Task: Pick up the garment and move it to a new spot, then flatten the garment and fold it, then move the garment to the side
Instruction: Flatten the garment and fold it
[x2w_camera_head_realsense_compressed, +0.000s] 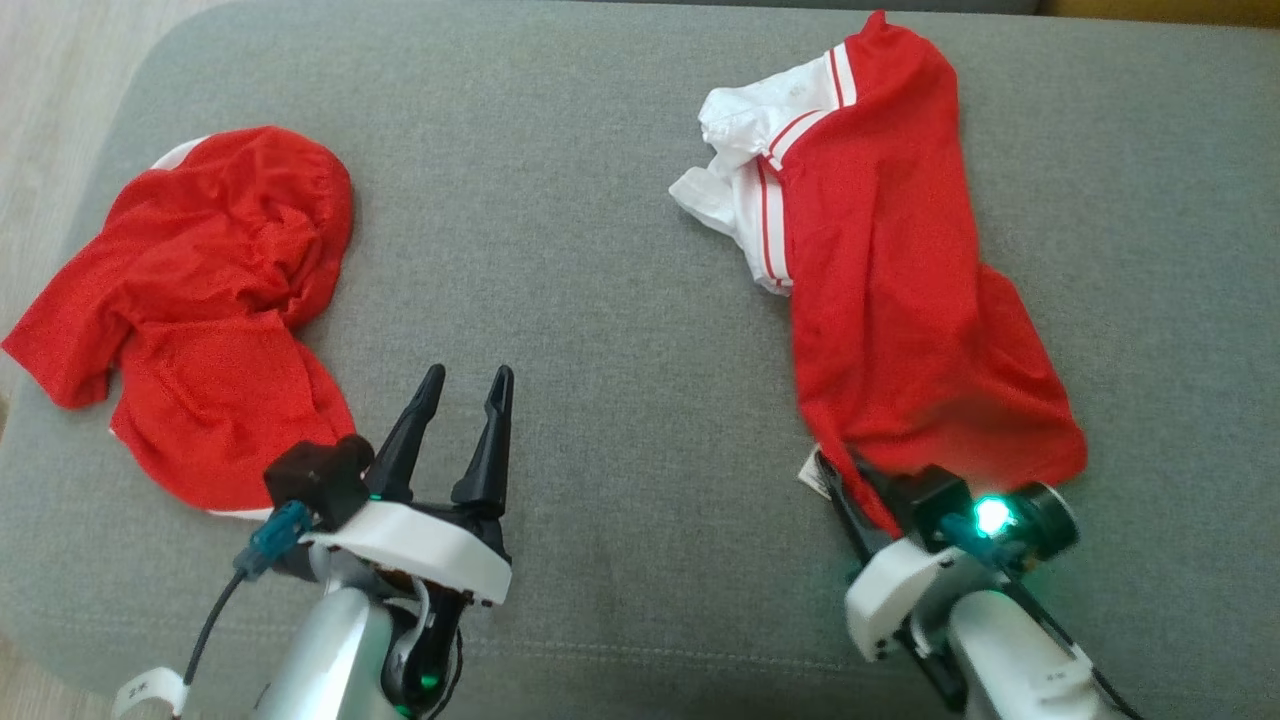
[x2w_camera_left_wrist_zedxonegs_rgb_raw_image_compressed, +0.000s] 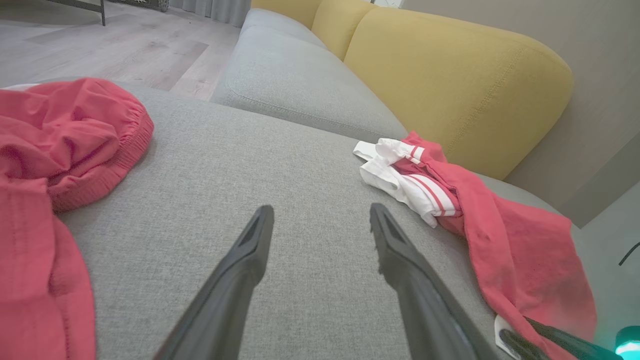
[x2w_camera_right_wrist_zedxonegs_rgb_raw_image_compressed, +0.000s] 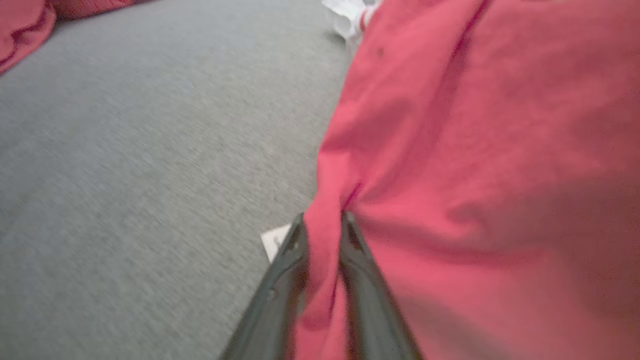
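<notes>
Head view: garment (x2w_camera_head_realsense_compressed: 900, 300) stretches near-to-far, white-striped end farthest away.

The garment (x2w_camera_head_realsense_compressed: 900, 300), red with a white part trimmed in red stripes at its far end, lies stretched lengthwise on the right side of the grey cushion (x2w_camera_head_realsense_compressed: 600, 250), rumpled, a white label (x2w_camera_head_realsense_compressed: 810, 468) at its near edge, where the right claw (x2w_camera_right_wrist_zedxonegs_rgb_raw_image_compressed: 322, 222) pinches a fold

Grey cushion (x2w_camera_head_realsense_compressed: 600, 250) carrying two pieces of clothing.
A crumpled red garment (x2w_camera_head_realsense_compressed: 200, 300) lies bunched near its left edge. Well apart on the right, a red-and-white garment (x2w_camera_head_realsense_compressed: 890, 300) stretches lengthwise, its white striped part at the far end.
</notes>
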